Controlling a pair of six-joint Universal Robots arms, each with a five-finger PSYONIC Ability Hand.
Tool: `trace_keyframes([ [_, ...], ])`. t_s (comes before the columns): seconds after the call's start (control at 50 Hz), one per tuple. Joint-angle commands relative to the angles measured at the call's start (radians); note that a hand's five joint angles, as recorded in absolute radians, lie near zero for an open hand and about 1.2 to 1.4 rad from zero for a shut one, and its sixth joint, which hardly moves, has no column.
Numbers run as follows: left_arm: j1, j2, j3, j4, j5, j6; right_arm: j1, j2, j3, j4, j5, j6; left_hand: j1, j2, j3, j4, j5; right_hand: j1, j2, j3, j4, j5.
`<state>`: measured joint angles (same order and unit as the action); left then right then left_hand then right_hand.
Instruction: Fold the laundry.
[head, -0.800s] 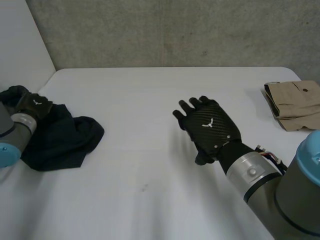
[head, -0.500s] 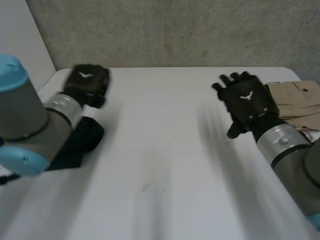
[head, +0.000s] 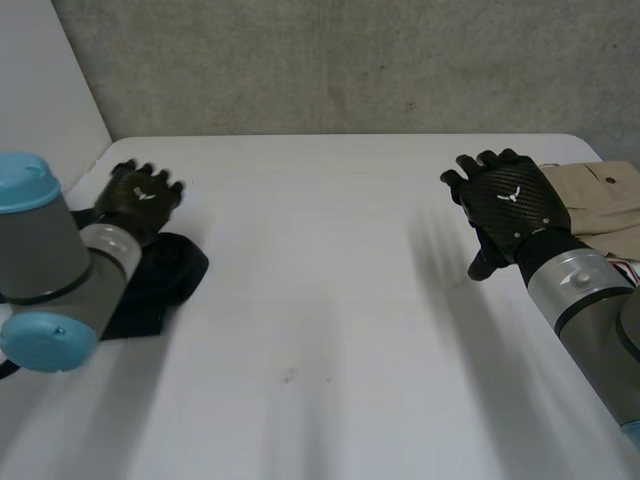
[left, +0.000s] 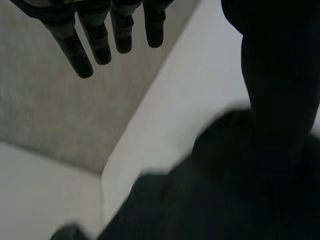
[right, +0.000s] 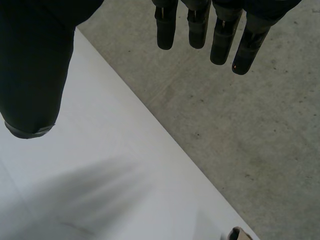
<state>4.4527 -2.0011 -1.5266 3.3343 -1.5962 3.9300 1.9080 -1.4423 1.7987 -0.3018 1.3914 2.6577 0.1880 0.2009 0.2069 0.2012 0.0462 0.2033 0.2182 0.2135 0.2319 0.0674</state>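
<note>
Left hand (head: 140, 197) released, dark garment (head: 170, 278) half hidden by its arm (head: 55, 265), right hand (head: 510, 205) released, overlapping tan garment (head: 602, 198)

- The white table (head: 330, 300) lies bare through its middle, from the near edge at 6 o'clock to the far edge at 12 o'clock, and a hand could pass there.
- At 9 o'clock a dark garment (head: 165, 280) lies heaped near the table's edge. The left hand (head: 140, 197) is at its far side and the left arm (head: 50, 250) is over it.
- At 2 o'clock a folded tan garment (head: 600, 200) lies at the edge. The right hand (head: 512, 205), fingers straight, is just beside it toward the middle.
- A concrete wall (head: 350, 60) closes 12 o'clock, and a white panel (head: 40, 90) closes 10 o'clock.
</note>
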Motion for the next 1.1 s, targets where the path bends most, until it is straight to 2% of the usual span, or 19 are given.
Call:
trace_keyframes([
  [0.02,0.111,-0.099,0.013,-0.003,0.013,0.077,0.008,0.008,0.004,0.0,0.0,-0.002,-0.013,-0.026,-0.032,-0.027,-0.046,-0.029,-0.044,-0.039,-0.057,-0.067],
  [0.1,0.12,-0.162,0.045,0.002,0.018,0.074,0.008,0.023,0.007,0.0,0.0,-0.004,0.084,0.071,0.065,0.071,0.051,-0.029,-0.044,-0.039,-0.057,-0.067],
  [0.16,0.117,-0.194,0.071,-0.002,0.039,0.064,0.008,0.028,0.007,0.0,0.0,-0.005,0.64,0.627,0.621,0.627,0.607,-0.029,-0.044,-0.039,-0.057,-0.067],
  [0.18,0.109,-0.192,0.072,0.001,0.056,0.051,0.008,0.028,0.007,0.0,0.0,-0.005,1.142,1.129,1.123,1.129,1.109,-0.029,-0.044,-0.039,-0.057,-0.067],
  [0.2,0.103,-0.191,0.072,0.002,0.061,0.04,0.006,0.028,0.007,0.0,0.0,-0.005,1.208,1.195,1.189,1.194,1.175,-0.029,-0.044,-0.039,-0.057,-0.067],
  [0.24,0.08,-0.176,0.075,0.005,0.058,-0.01,0.002,0.028,0.007,0.0,0.0,-0.005,1.208,1.195,1.189,1.195,1.176,-0.029,-0.044,-0.039,-0.057,-0.067],
  [0.3,-0.002,-0.096,0.072,0.002,0.048,-0.171,-0.003,0.026,0.004,0.0,0.0,-0.005,1.208,1.195,1.189,1.195,1.176,-0.029,-0.044,-0.039,-0.057,-0.067],
  [0.32,-0.041,-0.044,0.066,0.001,0.047,-0.271,-0.004,0.026,0.004,0.0,0.0,-0.005,1.208,1.195,1.189,1.195,1.176,-0.029,-0.044,-0.039,-0.057,-0.067],
  [0.4,-0.122,0.048,0.056,-0.012,0.051,-0.498,-0.01,0.025,-0.002,-0.002,0.0,-0.004,1.208,1.195,1.189,1.195,1.176,-0.029,-0.044,-0.039,-0.057,-0.067],
  [0.44,-0.15,0.067,0.051,-0.022,0.051,-0.557,-0.012,0.025,-0.004,-0.002,0.0,-0.004,1.208,1.195,1.189,1.195,1.176,-0.029,-0.044,-0.039,-0.057,-0.067],
  [0.6,-0.328,0.088,0.043,-0.053,0.058,-0.554,-0.027,0.023,-0.004,0.0,0.0,-0.002,1.208,1.195,1.189,1.195,1.176,-0.029,-0.044,-0.039,-0.057,-0.067],
  [0.7,-0.565,0.085,0.052,-0.053,0.091,-0.603,-0.059,0.016,-0.012,-0.004,0.004,-0.001,1.208,1.195,1.189,1.195,1.176,-0.029,-0.044,-0.039,-0.057,-0.067],
  [0.74,-0.596,0.079,0.054,-0.059,0.1,-0.632,-0.075,0.014,-0.013,-0.004,0.001,-0.002,1.208,1.195,1.189,1.195,1.176,-0.029,-0.044,-0.039,-0.057,-0.067],
  [0.82,-0.612,0.055,0.036,-0.064,0.105,-0.686,-0.08,0.013,-0.015,-0.002,0.0,-0.002,0.137,0.124,0.118,0.123,0.104,-0.029,-0.044,-0.039,-0.057,-0.067],
  [0.84,-0.615,0.054,0.033,-0.067,0.098,-0.689,-0.08,0.014,-0.015,-0.002,0.0,-0.002,0.006,-0.007,-0.013,-0.007,-0.026,-0.029,-0.044,-0.039,-0.057,-0.067],
  [0.9,-0.598,0.058,0.034,-0.062,0.094,-0.689,-0.08,0.014,-0.015,-0.002,0.0,-0.002,-0.013,-0.026,-0.032,-0.026,-0.045,-0.029,-0.044,-0.039,-0.057,-0.067],
  [0.98,-0.46,0.074,0.037,-0.067,0.085,-0.683,-0.078,0.014,-0.016,0.001,-0.002,-0.002,-0.004,-0.017,-0.023,-0.017,-0.037,-0.029,-0.044,-0.039,-0.057,-0.067],
  [1.0,-0.388,0.09,0.031,-0.07,0.078,-0.67,-0.076,0.014,-0.016,0.003,-0.002,-0.002,-0.004,-0.017,-0.023,-0.017,-0.037,-0.029,-0.044,-0.039,-0.057,-0.067],
  [1.1,-0.244,0.102,0.011,-0.09,0.076,-0.58,-0.063,0.016,-0.034,0.064,-0.011,-0.002,-0.007,-0.02,-0.026,-0.02,-0.039,-0.029,-0.044,-0.039,-0.057,-0.067],
])
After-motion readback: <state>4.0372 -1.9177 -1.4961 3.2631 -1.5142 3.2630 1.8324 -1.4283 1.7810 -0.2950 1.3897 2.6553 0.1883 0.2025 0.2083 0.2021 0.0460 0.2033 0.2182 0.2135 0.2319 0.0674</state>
